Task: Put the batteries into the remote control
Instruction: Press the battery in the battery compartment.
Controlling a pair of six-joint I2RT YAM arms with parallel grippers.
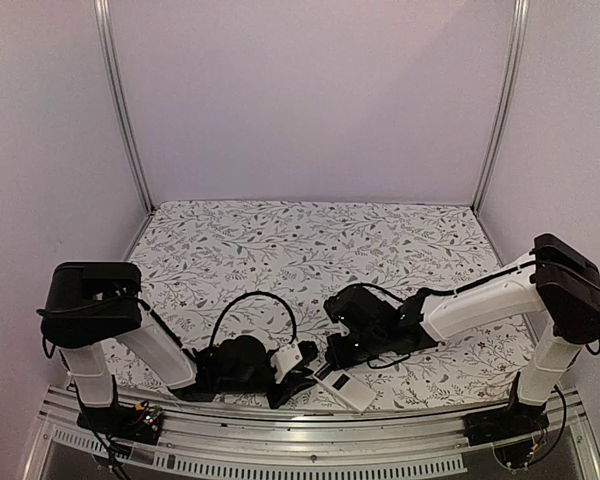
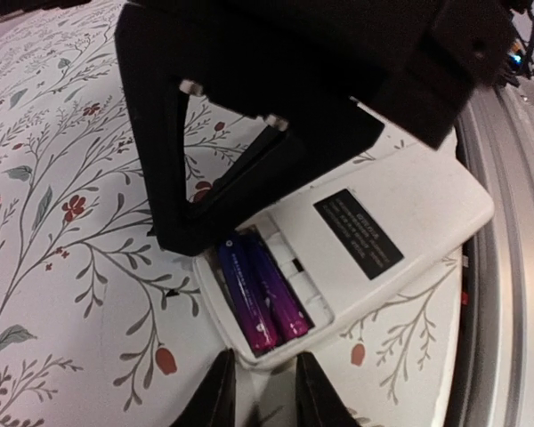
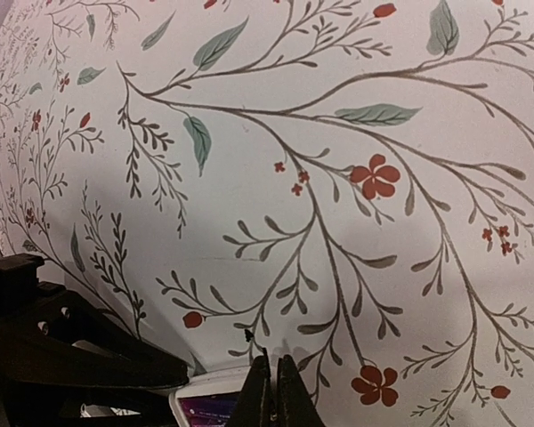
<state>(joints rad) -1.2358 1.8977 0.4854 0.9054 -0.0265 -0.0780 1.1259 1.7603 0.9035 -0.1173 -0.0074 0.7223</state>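
The remote control (image 2: 400, 205) lies back-up on the floral cloth near the front edge; in the top view it (image 1: 352, 391) is a small white bar. Two purple-magenta batteries (image 2: 260, 289) lie side by side in its open slot. My left gripper (image 2: 265, 384) is slightly open and empty, its tips just short of the remote's slot end. My right gripper (image 3: 273, 389) is shut on nothing, hovering over the slot end; its black body (image 2: 249, 107) leaves the remote's far part in view. The remote's corner (image 3: 205, 390) and batteries (image 3: 209, 412) show at the bottom of the right wrist view.
A metal rail (image 2: 507, 267) runs along the table's near edge, right beside the remote. The left arm's black fingers (image 3: 62, 356) fill the lower left of the right wrist view. A black cable (image 1: 260, 298) loops over the cloth (image 1: 310, 250) behind the grippers.
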